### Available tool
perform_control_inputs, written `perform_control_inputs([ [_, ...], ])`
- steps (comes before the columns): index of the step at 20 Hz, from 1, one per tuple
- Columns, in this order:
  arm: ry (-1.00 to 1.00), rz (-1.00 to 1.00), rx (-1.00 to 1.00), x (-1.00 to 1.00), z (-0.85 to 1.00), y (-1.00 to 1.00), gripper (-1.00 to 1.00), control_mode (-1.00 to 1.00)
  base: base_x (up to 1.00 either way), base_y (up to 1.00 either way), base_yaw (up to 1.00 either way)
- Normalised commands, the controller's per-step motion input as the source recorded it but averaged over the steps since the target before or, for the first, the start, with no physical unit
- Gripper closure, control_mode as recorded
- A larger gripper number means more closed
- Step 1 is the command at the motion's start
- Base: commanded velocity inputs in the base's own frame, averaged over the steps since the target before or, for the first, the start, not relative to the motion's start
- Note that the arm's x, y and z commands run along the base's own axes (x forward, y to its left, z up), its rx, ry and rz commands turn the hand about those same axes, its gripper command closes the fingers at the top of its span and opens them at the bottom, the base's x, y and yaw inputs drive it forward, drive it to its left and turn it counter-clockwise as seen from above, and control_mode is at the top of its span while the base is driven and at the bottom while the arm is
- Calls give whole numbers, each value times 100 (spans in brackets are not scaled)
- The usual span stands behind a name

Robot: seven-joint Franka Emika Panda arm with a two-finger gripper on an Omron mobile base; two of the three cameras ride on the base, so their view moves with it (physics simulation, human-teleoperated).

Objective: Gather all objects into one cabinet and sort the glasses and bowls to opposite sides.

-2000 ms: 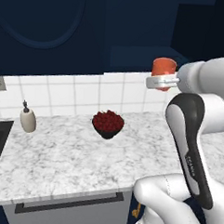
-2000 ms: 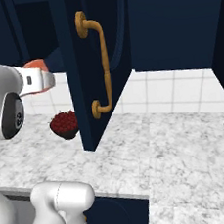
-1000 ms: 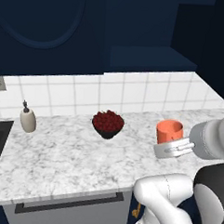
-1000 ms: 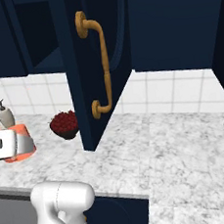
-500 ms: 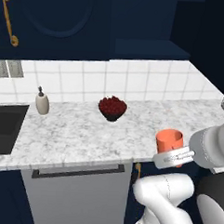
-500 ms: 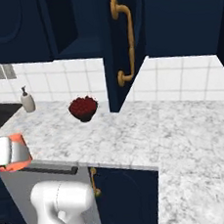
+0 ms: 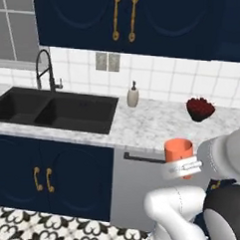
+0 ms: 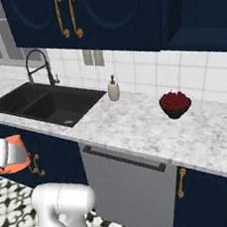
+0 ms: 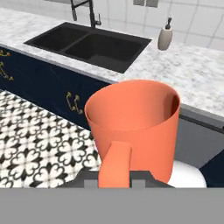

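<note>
My gripper (image 7: 182,166) is shut on the orange-red cup (image 7: 179,149), which stands upright, mouth up, held by its handle. The cup hangs in front of the counter's front edge, out over the floor. In the hand view the cup (image 9: 135,124) looms close, its inside bare, with the gripper (image 9: 115,177) under it. The right base view has the cup (image 8: 16,153) at the far left. A dark bowl heaped with red pieces (image 7: 200,109) (image 8: 174,103) sits on the marble counter near the tiled wall. An open navy cabinet (image 8: 201,30) shows at the upper right.
A black double sink (image 7: 53,108) (image 8: 44,101) with a dark faucet (image 7: 44,68) is set into the counter. A beige soap dispenser (image 7: 133,95) (image 8: 113,89) stands beside it. Low navy cabinets with gold handles (image 7: 41,178) and a grey dishwasher front (image 8: 129,188) stand below, over patterned floor tiles (image 9: 39,135).
The whole picture has shifted: the base has driven back and turned left, so the sink and floor have come into view. The cup stays in the shut gripper, now lower than two seconds ago.
</note>
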Motion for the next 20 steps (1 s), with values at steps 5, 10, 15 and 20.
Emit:
perform_control_inputs([
  [5, 0, 0, 0, 0, 0, 0, 100, 100, -39, 100, 54],
  [10, 0, 0, 0, 0, 0, 0, 100, 100, -43, 100, 57],
  [15, 0, 0, 0, 0, 0, 0, 100, 100, -37, 100, 57],
  [20, 0, 0, 0, 0, 0, 0, 100, 100, -29, 100, 57],
])
